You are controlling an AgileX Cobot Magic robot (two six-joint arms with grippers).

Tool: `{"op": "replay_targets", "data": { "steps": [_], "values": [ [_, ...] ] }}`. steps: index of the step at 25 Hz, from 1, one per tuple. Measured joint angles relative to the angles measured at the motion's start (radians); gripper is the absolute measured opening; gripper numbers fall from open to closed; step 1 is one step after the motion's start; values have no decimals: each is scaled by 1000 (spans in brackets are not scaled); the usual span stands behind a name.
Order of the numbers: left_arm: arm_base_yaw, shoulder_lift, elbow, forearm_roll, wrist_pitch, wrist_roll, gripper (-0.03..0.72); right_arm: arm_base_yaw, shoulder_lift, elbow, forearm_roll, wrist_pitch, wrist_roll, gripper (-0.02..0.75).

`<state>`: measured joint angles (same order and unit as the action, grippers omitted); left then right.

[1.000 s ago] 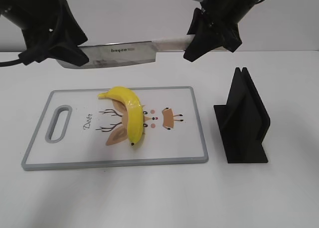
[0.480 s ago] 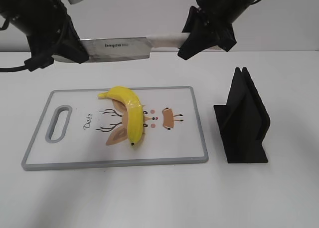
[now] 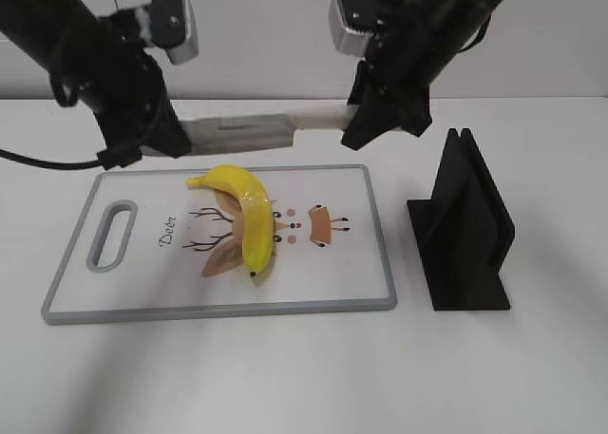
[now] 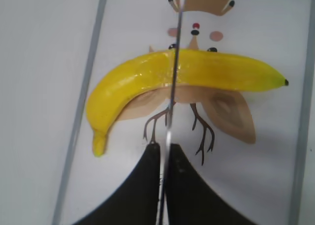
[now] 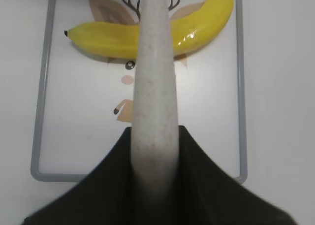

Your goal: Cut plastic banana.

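The plastic banana (image 3: 244, 217) lies on a white cutting board (image 3: 142, 301) with a gray rim and a deer picture. The banana's stem points to the back left and its small dark tip to the front. It looks whole.

In the exterior view, 2 black arms hold a knife (image 3: 249, 130) flat in the air over the back edge of the board. The left gripper (image 3: 163, 138) is closed on the blade end. The right gripper (image 3: 372, 122) is closed on the pale handle (image 3: 318, 117). A black stand (image 3: 463, 233) sits on the table (image 3: 304, 367) to the right of the board, well apart from the banana. Only this view shows the stand and both arms at once.

The left wrist view looks down along the thin edge of the knife blade (image 4: 173, 77). The blade crosses the middle of the banana (image 4: 187, 72) like a line. The black fingers (image 4: 142, 185) press on both sides of it. From this view you cannot tell if the blade touches the banana.

The right wrist view shows the thick speckled handle (image 5: 153, 102) held between the dark fingers (image 5: 197, 180). It hides the middle of the banana (image 5: 103, 38) there. The dark tip shows on the left.
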<state>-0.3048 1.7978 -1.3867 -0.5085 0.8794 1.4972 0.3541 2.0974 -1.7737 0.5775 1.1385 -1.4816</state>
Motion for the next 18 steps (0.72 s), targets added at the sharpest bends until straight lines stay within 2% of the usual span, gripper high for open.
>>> {"op": "replay_targets", "data": {
  "steps": [9, 18],
  "values": [
    [0, 303, -9, -50, -70, -16, -1, 14, 227, -1, -93, -49, 55, 174],
    [1, 329, -26, -49, -57, -30, -1, 38, 234, -17, -149, -63, 78, 173]
  ]
}}
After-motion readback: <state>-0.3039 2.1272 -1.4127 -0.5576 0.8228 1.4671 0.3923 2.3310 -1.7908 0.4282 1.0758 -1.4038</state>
